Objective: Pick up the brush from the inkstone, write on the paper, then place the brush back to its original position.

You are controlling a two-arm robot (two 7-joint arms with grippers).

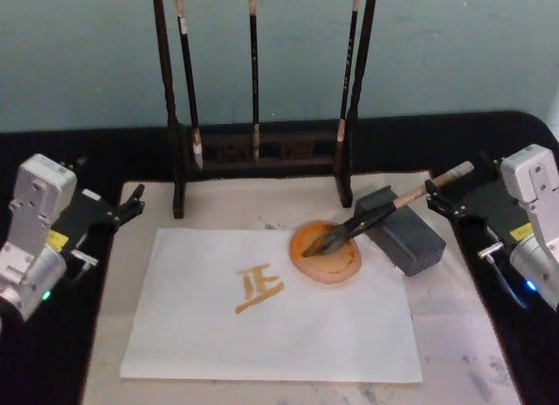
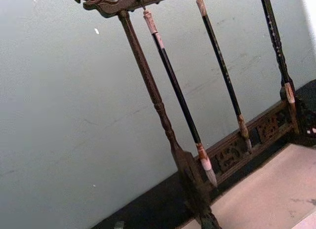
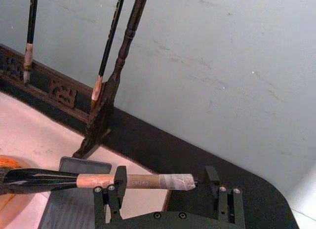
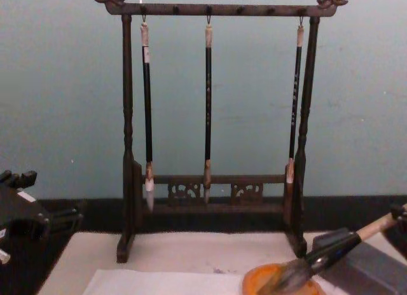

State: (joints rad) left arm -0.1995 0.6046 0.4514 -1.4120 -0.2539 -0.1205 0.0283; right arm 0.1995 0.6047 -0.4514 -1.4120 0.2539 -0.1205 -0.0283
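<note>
Your character [image 1: 259,287] is on the paper [image 1: 262,339] and the brush [image 1: 384,211] lies on the grey inkstone [image 1: 417,245] at right, the right gripper [image 3: 165,175] with jaws spread around its handle and the left gripper [image 1: 131,204] parked left, so only retreating seems left.

The thick calligraphy brush [image 1: 384,212], black shaft and tan handle, lies slanted right of centre, its bushy tip pointing lower left. The flat white paper sheet [image 1: 288,335] lies at lower centre, bearing an ochre character.

A dark wooden rack [image 1: 279,150] stands at twelve o'clock on the beige mat [image 1: 454,335], three thin brushes [image 1: 253,73] hanging from it, black table [image 1: 87,152] beneath
</note>
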